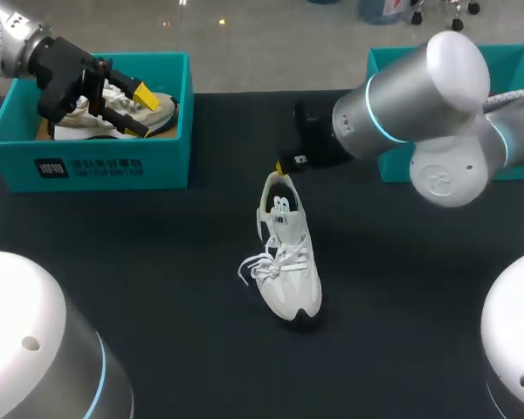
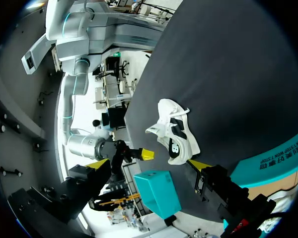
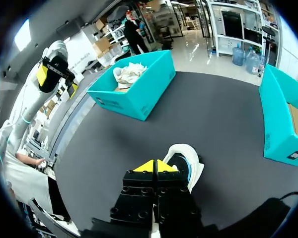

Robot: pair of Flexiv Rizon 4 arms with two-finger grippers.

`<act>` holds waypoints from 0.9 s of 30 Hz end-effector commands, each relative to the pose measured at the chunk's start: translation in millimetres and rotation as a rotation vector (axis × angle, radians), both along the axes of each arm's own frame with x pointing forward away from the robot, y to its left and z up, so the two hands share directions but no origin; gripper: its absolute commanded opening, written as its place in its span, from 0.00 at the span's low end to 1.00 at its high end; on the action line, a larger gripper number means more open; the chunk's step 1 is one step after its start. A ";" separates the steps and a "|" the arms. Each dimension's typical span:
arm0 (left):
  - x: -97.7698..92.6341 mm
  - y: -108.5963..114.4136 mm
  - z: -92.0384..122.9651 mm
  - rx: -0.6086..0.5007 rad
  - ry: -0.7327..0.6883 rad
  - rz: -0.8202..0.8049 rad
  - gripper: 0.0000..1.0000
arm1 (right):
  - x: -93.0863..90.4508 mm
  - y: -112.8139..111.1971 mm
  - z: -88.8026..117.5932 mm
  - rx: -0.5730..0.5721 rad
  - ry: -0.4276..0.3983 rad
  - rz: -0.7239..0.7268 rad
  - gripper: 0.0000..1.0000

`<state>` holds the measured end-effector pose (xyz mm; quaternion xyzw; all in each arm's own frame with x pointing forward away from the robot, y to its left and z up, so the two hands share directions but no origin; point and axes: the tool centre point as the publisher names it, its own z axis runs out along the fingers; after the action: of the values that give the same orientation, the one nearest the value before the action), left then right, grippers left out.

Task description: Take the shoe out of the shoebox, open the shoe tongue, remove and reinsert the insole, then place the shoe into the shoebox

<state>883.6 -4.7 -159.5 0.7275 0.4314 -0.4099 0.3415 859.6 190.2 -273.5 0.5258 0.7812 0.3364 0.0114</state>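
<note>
While the white sneaker [image 1: 286,262] stands upright on the black surface [image 1: 157,262], outside the teal shoebox [image 1: 96,166], the right pincer [image 3: 154,167] sits closed at its heel. The left pincer [image 1: 138,106] hangs open over that shoebox.

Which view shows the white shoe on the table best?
The head view: the whole shoe shows from above, laces and tongue clear. The left wrist view shows it small, side-on; the right wrist view only its heel past the right gripper.
</note>
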 end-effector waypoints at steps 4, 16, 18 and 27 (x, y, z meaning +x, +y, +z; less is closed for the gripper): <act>0.0 0.5 0.3 0.003 -0.001 -0.001 1.00 | -2.5 8.3 -19.1 -0.259 -0.049 -0.315 0.00; 0.0 0.5 0.3 0.003 -0.001 -0.001 1.00 | -12.7 11.0 -41.8 -0.300 0.051 -0.350 0.00; 0.0 0.5 0.3 0.003 -0.001 -0.001 1.00 | -12.7 11.0 -41.8 -0.300 0.051 -0.350 0.00; 0.0 0.5 0.3 0.003 -0.001 -0.001 1.00 | -12.7 11.0 -41.8 -0.300 0.051 -0.350 0.00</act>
<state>883.6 -4.7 -159.5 0.7275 0.4314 -0.4099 0.3415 849.2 197.9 -316.3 0.6466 0.7245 0.2163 0.1009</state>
